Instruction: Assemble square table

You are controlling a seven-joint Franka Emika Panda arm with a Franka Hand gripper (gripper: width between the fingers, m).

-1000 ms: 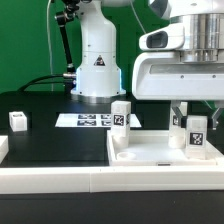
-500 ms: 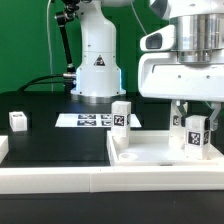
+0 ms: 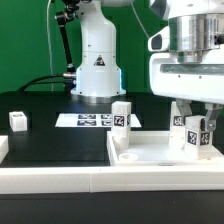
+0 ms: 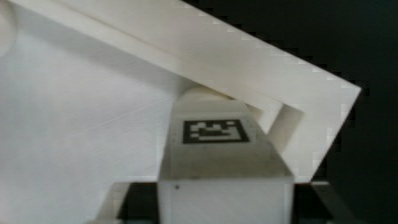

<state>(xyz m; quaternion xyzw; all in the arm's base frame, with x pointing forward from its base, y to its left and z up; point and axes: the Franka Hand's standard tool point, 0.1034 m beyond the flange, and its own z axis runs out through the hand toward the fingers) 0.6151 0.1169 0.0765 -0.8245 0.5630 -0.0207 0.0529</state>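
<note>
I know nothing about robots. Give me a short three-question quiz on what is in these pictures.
1. True or false: a white leg stands upright on the white slab.
2. Where is the small white block at the exterior view's left? A) on the slab B) on the black table C) in the gripper
3. Fill in: the gripper is over a tagged ___ at the exterior view's right.

Key: 1 true; 2 B; 3 leg.

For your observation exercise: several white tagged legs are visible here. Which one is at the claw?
The leg standing on the slab at the exterior view's right; the claw straddles it. The others stand alone.
</note>
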